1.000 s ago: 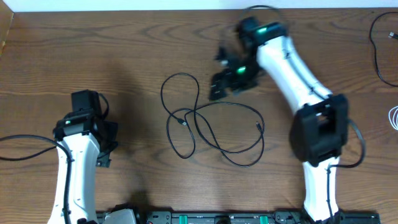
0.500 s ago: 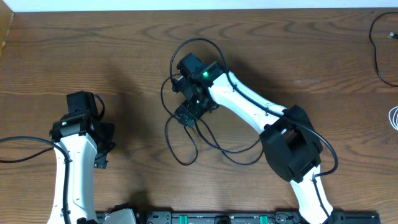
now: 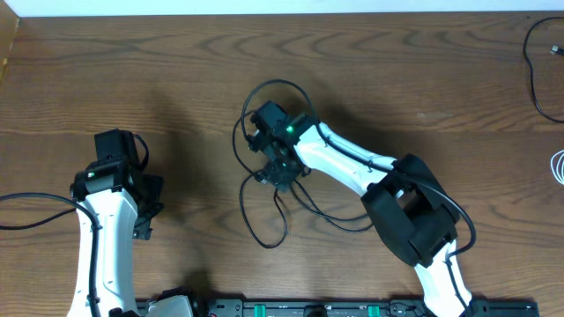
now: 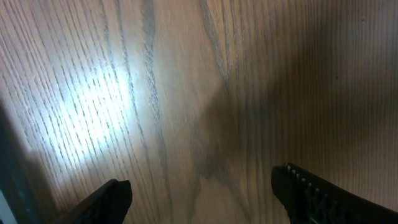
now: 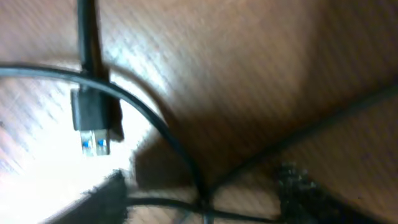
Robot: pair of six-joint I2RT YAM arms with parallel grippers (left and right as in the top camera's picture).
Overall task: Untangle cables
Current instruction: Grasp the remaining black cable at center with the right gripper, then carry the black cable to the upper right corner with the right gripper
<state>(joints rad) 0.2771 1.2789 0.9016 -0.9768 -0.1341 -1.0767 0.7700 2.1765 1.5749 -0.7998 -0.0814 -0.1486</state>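
Right wrist view: the right end effector (image 5: 205, 199) sits low over the thin black cable (image 5: 168, 134). Two bits of the cable cross right in the gap.
Right fingers: they are apart. One finger (image 5: 106, 199) is on each side of the crossing. Nothing is pinched yet.
Plug: a black plug with a blue tip (image 5: 93, 121) lies just beside the gap, flat on the wood.
What changed: a moment ago the right end effector (image 3: 280, 167) was up above the middle of the brown wooden bench (image 3: 176, 70). Now it has swung over and come down into the middle of the loops. Its fingers have begun to close.
Cable: the loops lie in the middle of the bench. The bottom loop (image 3: 264, 246) now hangs a little longer than before.
What it means: I think a pinch on the crossing comes next, so one strand can be pulled out.
Left end effector (image 4: 200, 183): fingers apart over bare wood, holding nothing. It has stayed put, well apart from the cable.
Far right edge: a thin black cord (image 3: 531, 79) and a thin white cord (image 3: 555, 167) lie away from the loops.
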